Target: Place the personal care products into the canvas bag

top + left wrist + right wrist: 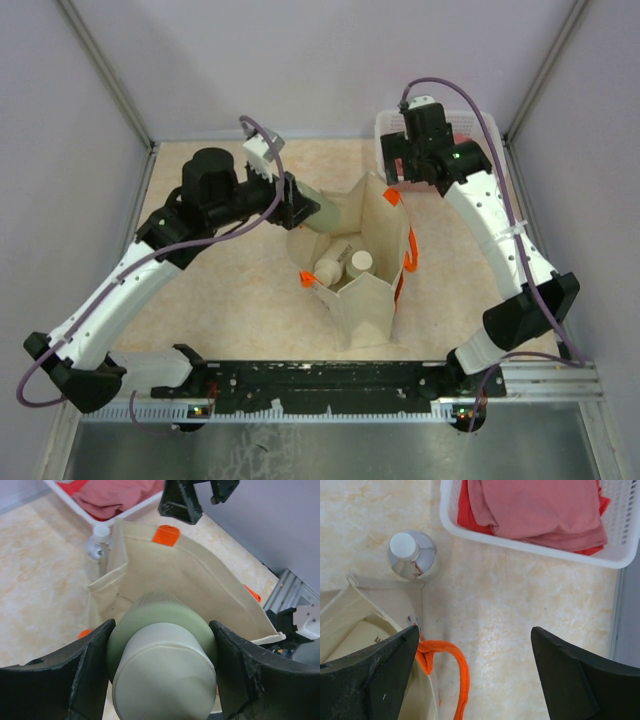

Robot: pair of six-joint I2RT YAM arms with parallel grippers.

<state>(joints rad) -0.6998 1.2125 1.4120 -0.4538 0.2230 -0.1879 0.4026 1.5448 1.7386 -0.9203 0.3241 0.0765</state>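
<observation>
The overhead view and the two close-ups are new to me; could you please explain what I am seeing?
Two robot arms are bolted at the near edge of a table. The overhead picture looks down from above and behind them. The other two come from a camera on each wrist, so the dark shapes at their lower edge are claw fingers. The left claw grips a sage-green bottle at the mouth of the canvas bag, where two bottles already sit. The right claw is open and empty. Near the bag stand a clear bottle and a white basket holding red cloth.
</observation>
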